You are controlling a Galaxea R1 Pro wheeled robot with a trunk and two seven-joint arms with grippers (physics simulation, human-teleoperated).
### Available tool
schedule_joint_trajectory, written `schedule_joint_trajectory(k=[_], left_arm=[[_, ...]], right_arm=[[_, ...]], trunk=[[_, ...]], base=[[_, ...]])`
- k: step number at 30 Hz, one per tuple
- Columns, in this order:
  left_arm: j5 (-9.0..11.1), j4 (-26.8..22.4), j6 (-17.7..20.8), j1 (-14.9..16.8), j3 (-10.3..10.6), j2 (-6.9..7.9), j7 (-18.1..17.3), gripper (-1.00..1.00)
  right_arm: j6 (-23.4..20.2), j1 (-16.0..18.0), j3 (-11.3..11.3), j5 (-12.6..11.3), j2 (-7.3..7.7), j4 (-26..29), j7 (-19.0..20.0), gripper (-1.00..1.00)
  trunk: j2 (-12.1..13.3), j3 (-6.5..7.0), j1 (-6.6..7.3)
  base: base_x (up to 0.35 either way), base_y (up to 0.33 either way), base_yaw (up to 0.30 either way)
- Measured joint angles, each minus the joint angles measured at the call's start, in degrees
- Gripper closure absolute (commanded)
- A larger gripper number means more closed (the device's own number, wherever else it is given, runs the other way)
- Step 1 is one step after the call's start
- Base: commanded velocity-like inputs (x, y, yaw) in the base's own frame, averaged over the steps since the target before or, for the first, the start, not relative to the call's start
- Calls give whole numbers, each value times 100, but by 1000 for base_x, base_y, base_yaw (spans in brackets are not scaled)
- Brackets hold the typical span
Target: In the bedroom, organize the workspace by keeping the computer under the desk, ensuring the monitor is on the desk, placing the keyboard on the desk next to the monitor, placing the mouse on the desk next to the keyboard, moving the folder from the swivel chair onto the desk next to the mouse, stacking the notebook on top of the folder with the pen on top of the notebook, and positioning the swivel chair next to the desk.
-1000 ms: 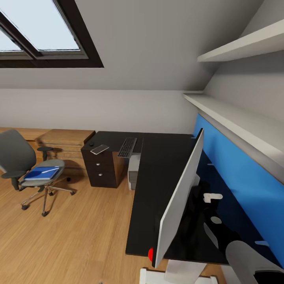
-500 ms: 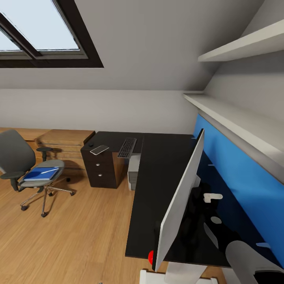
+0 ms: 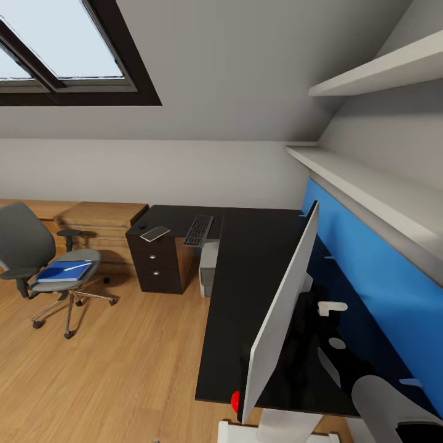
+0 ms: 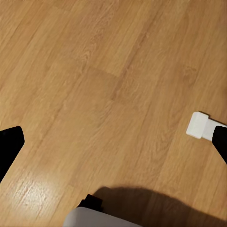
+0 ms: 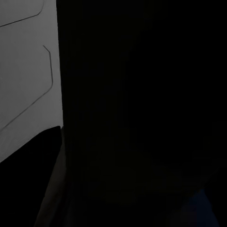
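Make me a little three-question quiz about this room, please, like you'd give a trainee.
1. True or false: the folder lies on the swivel chair.
2. What sits nearest the notebook on the desk? A) mouse B) monitor C) computer
3. Fill in: the computer stands ____ the desk.

Key
1. True; it rests on the seat.
2. A; the mouse lies just beside the notebook, with the keyboard further along.
3. Under.
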State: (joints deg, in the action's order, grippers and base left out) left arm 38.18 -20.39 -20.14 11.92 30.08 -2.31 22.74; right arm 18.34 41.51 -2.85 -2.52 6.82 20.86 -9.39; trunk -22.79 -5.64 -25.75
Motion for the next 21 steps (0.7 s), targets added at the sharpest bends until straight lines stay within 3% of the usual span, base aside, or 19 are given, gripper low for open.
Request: schedule_joint_trajectory(k=[21], left_arm=[[0, 0, 0, -2, -4, 0, 0, -100]], right_arm=[[11, 1, 0, -3, -1, -6, 8, 100]], trunk=[[0, 0, 0]], base=[[0, 0, 0]])
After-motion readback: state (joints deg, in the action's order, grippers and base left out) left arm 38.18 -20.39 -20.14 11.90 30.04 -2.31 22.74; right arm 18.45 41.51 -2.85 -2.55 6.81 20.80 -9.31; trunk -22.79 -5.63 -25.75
